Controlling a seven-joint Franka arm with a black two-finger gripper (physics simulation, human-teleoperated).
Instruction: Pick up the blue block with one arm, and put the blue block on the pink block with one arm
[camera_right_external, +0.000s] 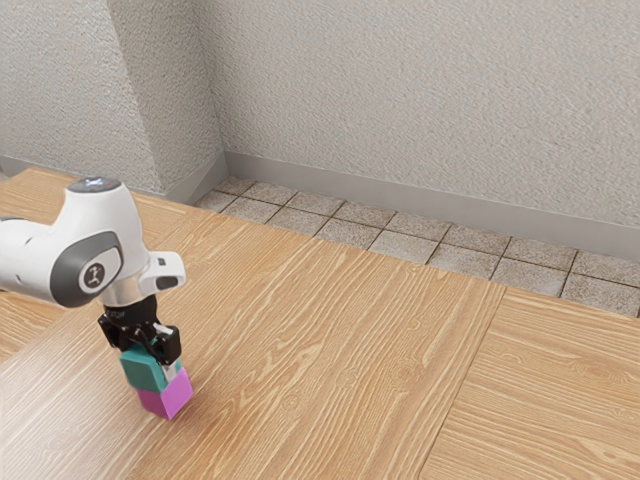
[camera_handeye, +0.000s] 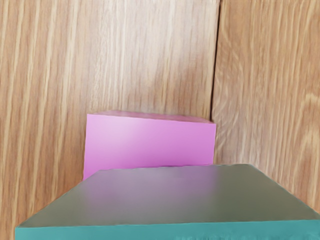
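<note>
The blue block (camera_right_external: 146, 371), teal in tone, sits between the black fingers of my gripper (camera_right_external: 142, 352), which is shut on its upper part. Its underside meets the top of the pink block (camera_right_external: 167, 399), which lies on the wooden table near the front at the exterior view's left. The two blocks are slightly offset, so part of the pink one sticks out toward the exterior view's right. In the wrist view the blue block (camera_handeye: 170, 202) is large just under my hand, and the pink block (camera_handeye: 150, 140) shows beyond it, partly covered.
The wooden table (camera_right_external: 340, 340) stretches wide toward the exterior view's right, with a seam between two boards (camera_right_external: 470, 370). Behind it are a tiled floor strip (camera_right_external: 420, 235) and a grey wall. My arm's white link (camera_right_external: 70, 255) hangs over the table's left part.
</note>
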